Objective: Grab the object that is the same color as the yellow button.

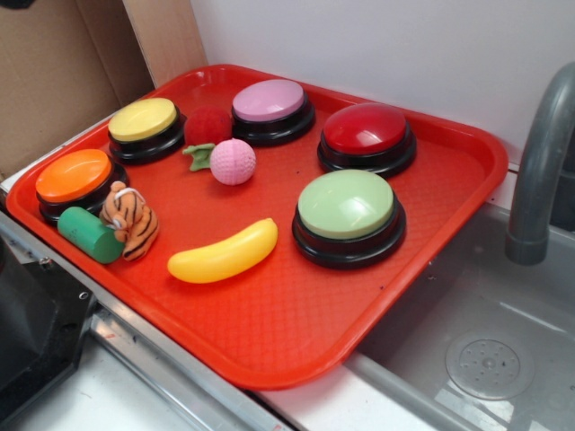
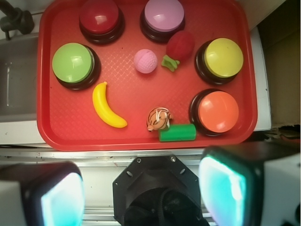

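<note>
A glossy yellow toy banana [image 1: 224,254] [image 2: 107,105] lies curved on the red tray [image 1: 269,332] [image 2: 70,136], near its front middle. The yellow button [image 1: 144,126] [image 2: 222,59], yellow-topped on a black base, sits at the tray's back left in the exterior view. My gripper [image 2: 141,193] hangs high above the tray's near edge, well clear of the banana. Its two fingers [image 2: 225,188] are spread wide with nothing between them. The exterior view does not show the gripper.
Orange [image 1: 75,180], pink [image 1: 271,108], dark red [image 1: 367,135] and pale green [image 1: 349,215] buttons stand on the tray. A toy tiger [image 1: 130,220], green cylinder [image 1: 90,235], pink ball [image 1: 233,162] and strawberry [image 1: 207,130] lie among them. A sink [image 1: 485,341] with grey faucet [image 1: 539,162] lies right.
</note>
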Motion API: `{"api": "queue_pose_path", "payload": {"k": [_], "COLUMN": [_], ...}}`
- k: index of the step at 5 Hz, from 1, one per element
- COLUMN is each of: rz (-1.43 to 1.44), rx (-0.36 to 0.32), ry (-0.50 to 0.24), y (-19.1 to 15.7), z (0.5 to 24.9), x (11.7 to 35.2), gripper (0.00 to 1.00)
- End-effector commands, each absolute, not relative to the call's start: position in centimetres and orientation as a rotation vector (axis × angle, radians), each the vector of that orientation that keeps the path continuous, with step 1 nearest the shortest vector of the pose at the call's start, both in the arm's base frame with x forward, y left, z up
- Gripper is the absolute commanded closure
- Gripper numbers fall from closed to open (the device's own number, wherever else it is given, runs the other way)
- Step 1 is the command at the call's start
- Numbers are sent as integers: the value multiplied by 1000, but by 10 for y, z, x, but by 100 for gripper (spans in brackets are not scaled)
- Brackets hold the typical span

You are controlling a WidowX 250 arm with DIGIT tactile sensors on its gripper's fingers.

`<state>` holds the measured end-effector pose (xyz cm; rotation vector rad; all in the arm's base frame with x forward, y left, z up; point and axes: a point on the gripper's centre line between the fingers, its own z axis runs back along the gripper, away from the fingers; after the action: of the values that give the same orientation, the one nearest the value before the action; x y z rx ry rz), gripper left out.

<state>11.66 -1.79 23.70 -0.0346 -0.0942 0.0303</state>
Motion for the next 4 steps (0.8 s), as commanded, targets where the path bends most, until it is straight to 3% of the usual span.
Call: {"api": "queue_pose_path", "payload": {"k": [1,2,3,4], "rz": [30,-89,-156,-275], "rx": [-35,-27,19,0], "ry": [-94,-98,-103,-90], "y": [-18,-41,-61,-78], "z": [237,228,204,162], "x": [117,127,144,164], "gripper": [0,0,0,0]}}
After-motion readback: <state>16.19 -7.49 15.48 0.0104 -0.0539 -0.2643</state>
